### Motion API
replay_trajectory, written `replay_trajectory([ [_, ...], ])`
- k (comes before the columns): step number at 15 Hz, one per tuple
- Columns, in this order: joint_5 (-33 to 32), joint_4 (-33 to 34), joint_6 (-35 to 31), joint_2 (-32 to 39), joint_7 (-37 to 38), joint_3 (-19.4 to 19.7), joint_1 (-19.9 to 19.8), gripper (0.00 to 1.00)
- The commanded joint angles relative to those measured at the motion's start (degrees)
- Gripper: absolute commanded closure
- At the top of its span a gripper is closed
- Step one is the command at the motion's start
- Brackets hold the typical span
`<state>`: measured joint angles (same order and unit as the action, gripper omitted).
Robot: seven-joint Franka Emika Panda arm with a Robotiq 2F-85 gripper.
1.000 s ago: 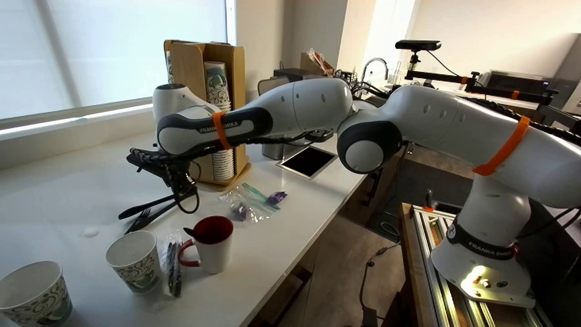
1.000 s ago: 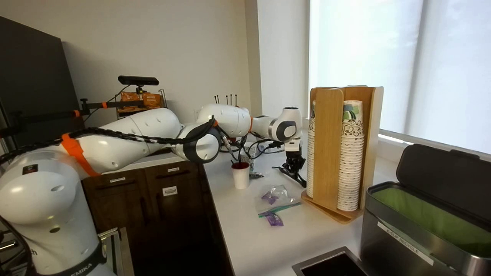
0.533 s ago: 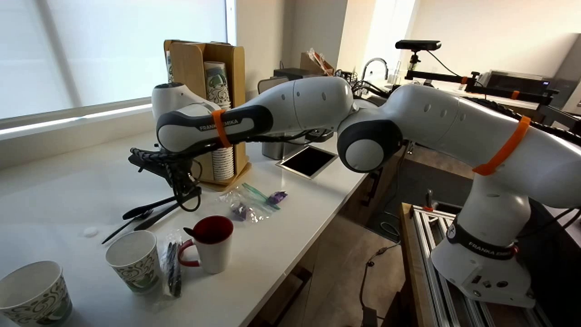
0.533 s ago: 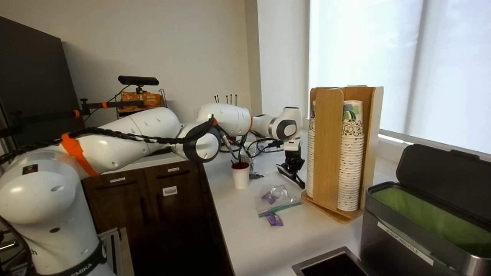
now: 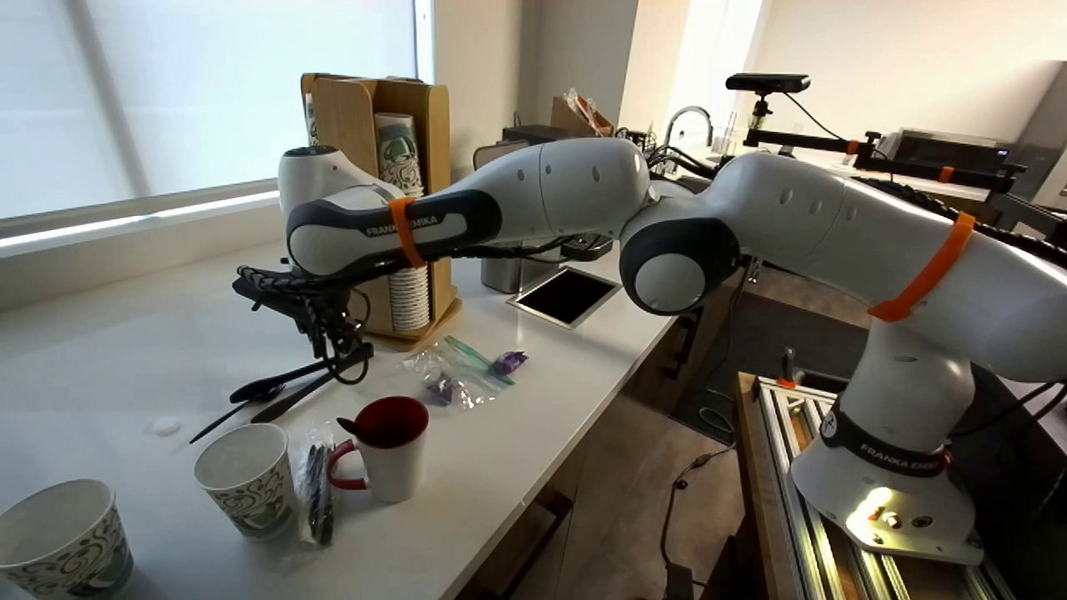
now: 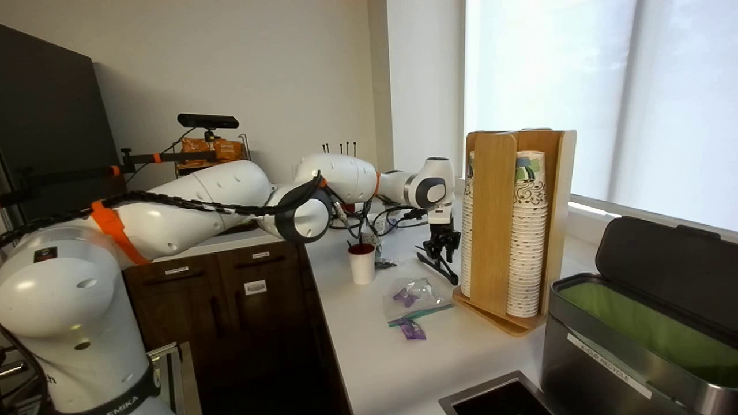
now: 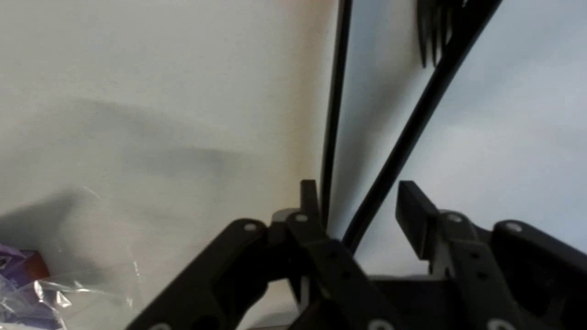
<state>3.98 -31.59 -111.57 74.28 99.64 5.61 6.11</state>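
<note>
Wrist view: pointing an unclenched hand (image 7: 360,201) down at the desk (image 7: 183,114), with fingertips (image 7: 415,206) apart and two slim black utensils (image 7: 416,121) running between; cannot tell about contact. Showing fork tines (image 7: 427,18) near the top. In both exterior views, showing the utensils on the desk just beside the wooden cup holder (image 5: 350,142), near a clear zip bag (image 5: 467,375) and a red-lined mug (image 5: 396,462).

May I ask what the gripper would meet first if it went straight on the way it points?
Pointing down, the gripper would probably meet the slanting black utensil between its jaws, with the white counter beneath; depth is unclear, so it might straddle the utensil and reach the counter first.
</note>
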Motion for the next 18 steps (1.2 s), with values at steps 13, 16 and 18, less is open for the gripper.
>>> replay_trajectory([
  [13,0.9,1.71,-0.92,1.77,-10.48,-4.43,-1.57,0.0],
  [16,0.84,1.48,0.29,1.57,-11.62,-5.26,-1.64,0.0],
  [18,0.09,-0.06,-1.34,0.58,-10.69,-4.49,-1.34,0.0],
])
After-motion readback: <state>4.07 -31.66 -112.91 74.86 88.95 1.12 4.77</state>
